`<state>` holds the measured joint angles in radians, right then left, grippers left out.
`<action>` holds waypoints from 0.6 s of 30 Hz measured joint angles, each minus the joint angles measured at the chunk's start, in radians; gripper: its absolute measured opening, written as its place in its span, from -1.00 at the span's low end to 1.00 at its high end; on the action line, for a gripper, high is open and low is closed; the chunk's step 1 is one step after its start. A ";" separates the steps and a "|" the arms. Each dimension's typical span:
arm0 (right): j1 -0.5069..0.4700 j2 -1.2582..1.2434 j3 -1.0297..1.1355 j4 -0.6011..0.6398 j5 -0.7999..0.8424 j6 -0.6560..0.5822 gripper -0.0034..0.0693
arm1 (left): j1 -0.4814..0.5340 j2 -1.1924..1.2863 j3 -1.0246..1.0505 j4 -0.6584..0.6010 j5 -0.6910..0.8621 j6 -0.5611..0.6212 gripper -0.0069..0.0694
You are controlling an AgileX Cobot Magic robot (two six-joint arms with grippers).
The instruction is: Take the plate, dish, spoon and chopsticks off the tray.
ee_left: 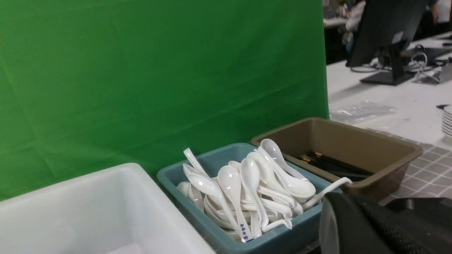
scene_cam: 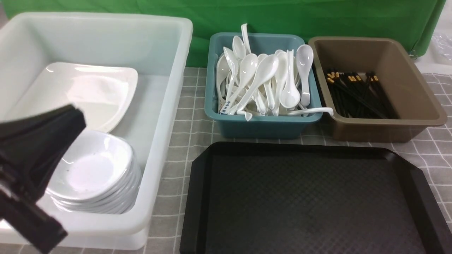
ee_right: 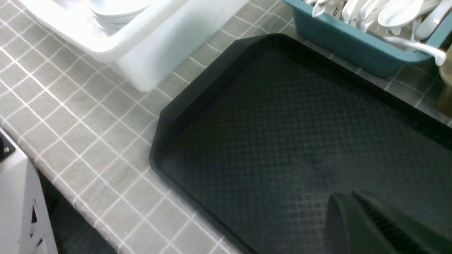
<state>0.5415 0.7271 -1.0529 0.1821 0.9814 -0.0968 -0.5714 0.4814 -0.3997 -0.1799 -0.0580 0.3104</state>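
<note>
Left gripper (scene_cam: 76, 114) nearest, fingers pressed together, holding nothing — over white tub (scene_cam: 169, 106) containing plate (scene_cam: 84, 91). Tray (scene_cam: 303, 201) bare. Right gripper (ee_right: 353, 204) closed, empty — above tray.

Tray (scene_cam: 310, 197) bare, open from above. Beyond its far rim: teal tub (scene_cam: 263, 125) w/ spoons, brown tub (scene_cam: 374, 128); white bin (scene_cam: 155, 148) left.

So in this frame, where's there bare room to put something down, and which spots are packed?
The big black rectangular plastic tray is bare across its whole floor. Checked cloth shows between it and the large white plastic tub. Crowded: the teal tub heaped with white spoons; the white tub's near corner, filled by stacked dishes.
</note>
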 joint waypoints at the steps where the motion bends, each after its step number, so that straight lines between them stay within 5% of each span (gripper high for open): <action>1: 0.000 0.000 0.000 0.000 -0.002 0.001 -0.77 | 0.000 -0.014 0.025 0.000 -0.010 0.001 -0.81; 18: -0.045 -0.012 0.000 -0.007 -0.008 0.003 -0.66 | 0.000 -0.018 0.179 0.000 0.007 0.004 -0.81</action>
<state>0.4963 0.7155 -1.0529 0.1747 0.9737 -0.0938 -0.5714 0.4636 -0.2203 -0.1802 -0.0510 0.3146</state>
